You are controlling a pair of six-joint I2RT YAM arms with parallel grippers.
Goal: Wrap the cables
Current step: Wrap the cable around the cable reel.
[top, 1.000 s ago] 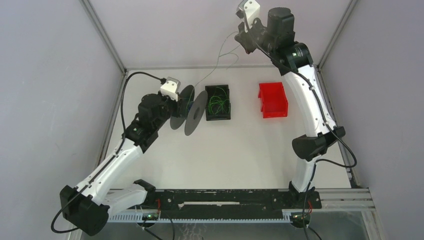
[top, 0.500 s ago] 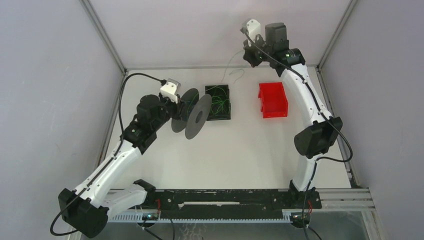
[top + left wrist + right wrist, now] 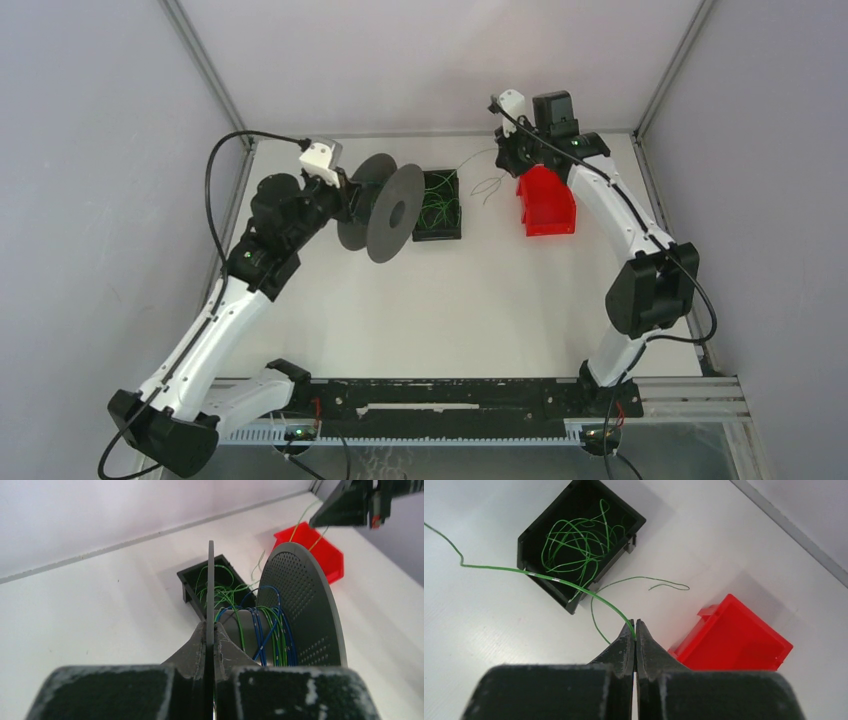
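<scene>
My left gripper [image 3: 210, 630] is shut on the thin near flange of a grey spool [image 3: 385, 208], which it holds on edge just left of the black bin. Green and blue cables [image 3: 272, 635] are wound round the spool's hub, between that flange and the perforated far flange [image 3: 300, 605]. My right gripper [image 3: 635, 625] is shut on a thin green cable [image 3: 539, 574] that arcs away to the left, over the black bin's corner. In the top view the right gripper [image 3: 508, 152] hangs above the red bin's back left corner. A slack length of the green cable [image 3: 482, 186] loops beneath it.
A black bin [image 3: 546, 585] holds a loose tangle of green cable [image 3: 574, 540]; in the top view this black bin [image 3: 438, 236] sits right of the spool. An empty red bin [image 3: 734, 640] lies on the table, the same red bin [image 3: 545, 205] seen under the right arm. Grey walls close the back and sides.
The right arm has come down from high at the back wall to just over the red bin, bringing the green cable with it. The left arm has shifted the spool slightly back and turned it.
</scene>
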